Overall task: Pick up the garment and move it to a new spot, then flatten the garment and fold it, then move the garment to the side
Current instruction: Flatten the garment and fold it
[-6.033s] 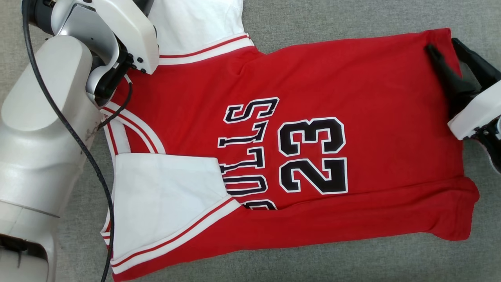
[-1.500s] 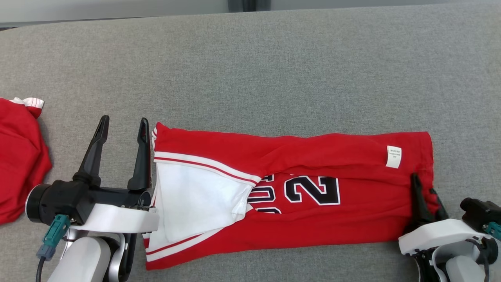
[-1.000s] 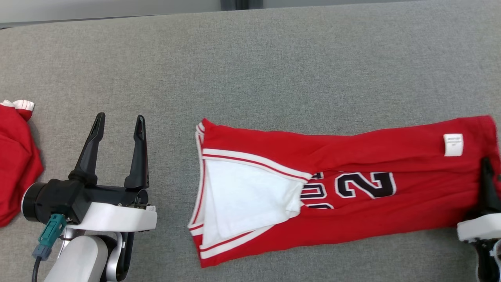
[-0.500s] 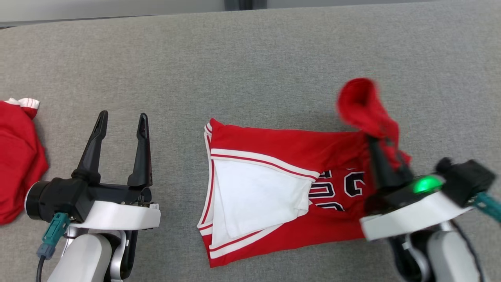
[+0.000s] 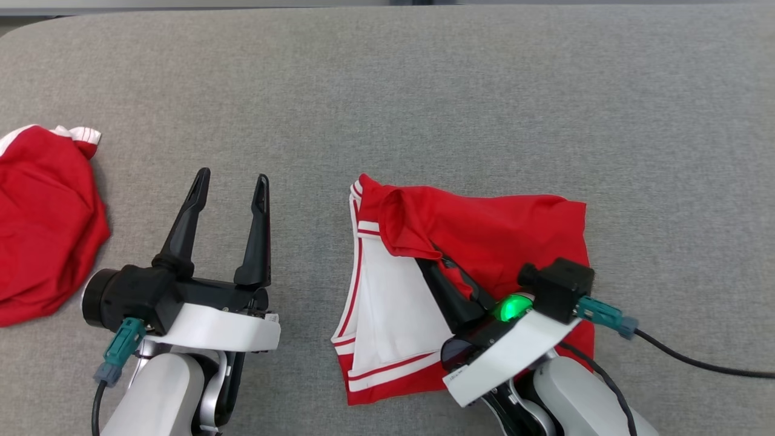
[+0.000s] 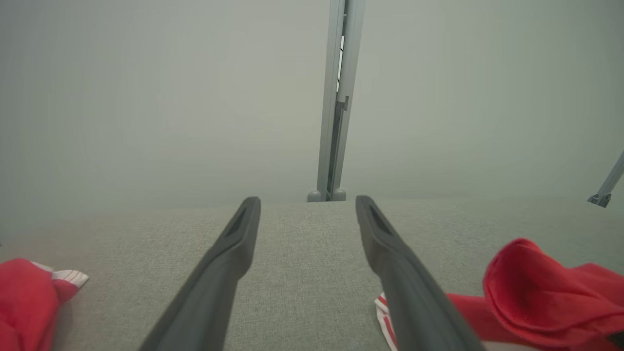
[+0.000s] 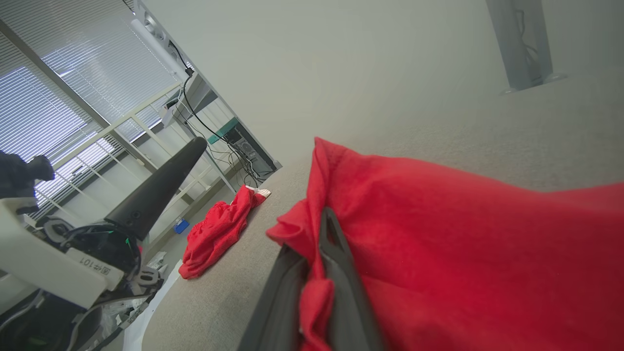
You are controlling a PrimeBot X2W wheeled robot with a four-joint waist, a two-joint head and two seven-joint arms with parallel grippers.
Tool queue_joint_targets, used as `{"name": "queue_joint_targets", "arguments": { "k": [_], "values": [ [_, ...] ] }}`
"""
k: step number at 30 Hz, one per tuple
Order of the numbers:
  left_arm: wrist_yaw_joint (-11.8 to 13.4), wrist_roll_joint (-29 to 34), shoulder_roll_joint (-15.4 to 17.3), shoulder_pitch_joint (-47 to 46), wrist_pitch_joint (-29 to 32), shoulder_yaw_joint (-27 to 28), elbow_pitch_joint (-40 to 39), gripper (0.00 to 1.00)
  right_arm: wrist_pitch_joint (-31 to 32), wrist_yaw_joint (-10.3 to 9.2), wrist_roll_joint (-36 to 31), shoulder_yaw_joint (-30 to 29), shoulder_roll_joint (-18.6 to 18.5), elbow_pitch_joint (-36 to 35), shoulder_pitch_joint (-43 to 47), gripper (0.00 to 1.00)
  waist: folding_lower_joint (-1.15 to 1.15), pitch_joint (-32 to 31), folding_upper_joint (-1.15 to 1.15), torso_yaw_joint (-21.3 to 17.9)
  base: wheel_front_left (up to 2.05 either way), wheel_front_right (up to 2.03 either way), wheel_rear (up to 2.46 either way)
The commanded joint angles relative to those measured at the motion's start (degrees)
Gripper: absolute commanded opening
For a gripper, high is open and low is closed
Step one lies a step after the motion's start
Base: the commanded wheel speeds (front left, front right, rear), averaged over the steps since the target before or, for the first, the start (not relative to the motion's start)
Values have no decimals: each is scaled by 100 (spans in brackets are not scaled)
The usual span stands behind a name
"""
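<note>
Right hand (image 5: 440,262), clamped on a folded-over edge of the red-and-white jersey garment (image 5: 514,224), sits at five o'clock on the grey fabric bench (image 5: 424,91); left hand (image 5: 233,177) gapes empty at seven o'clock

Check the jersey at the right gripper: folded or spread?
Folded: the jersey is doubled over itself, red end atop the white sleeve part, pinched in the shut right gripper.

Garment (image 5: 514,224) hem now leftward (doubled over)

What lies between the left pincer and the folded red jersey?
The stretch is bare grey tabletop between left pincer and jersey, as the head view shows.
</note>
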Motion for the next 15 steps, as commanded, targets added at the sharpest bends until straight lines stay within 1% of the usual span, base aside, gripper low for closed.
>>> {"name": "queue_joint_targets", "arguments": {
  "k": [1, 8, 9, 10, 12, 15],
  "values": [
    [-56, 52, -7, -137, -16, 1, 49, 100, -109, 4, 97, 136, -36, 189, -188, 0, 0, 57, 0, 89, 0, 0, 0],
    [-213, 126, -125, -222, -16, -34, 207, 100, -288, 4, 524, 663, -38, 902, -650, 0, 0, 193, 0, 190, 0, 0, 0],
    [-243, 138, -137, -243, -16, -31, 222, 100, -293, 5, 634, 719, -34, 948, -677, 38, 0, 208, 0, 195, 0, 0, 0],
    [-252, 150, -154, -262, -16, -21, 233, 100, -308, 5, 719, 779, -30, 982, -704, 100, 0, 221, 0, 195, 0, 0, 0],
    [-286, 171, -164, -266, -16, 11, 262, 100, -316, 9, 1009, 1000, -14, 912, -750, 100, 0, 234, 0, 174, 0, 0, 0],
    [-317, 192, -175, -242, -16, 45, 288, 100, -324, 9, 1200, 1243, -27, 814, -817, 100, 0, 240, 0, 138, 0, 0, 0]
  ]
}}
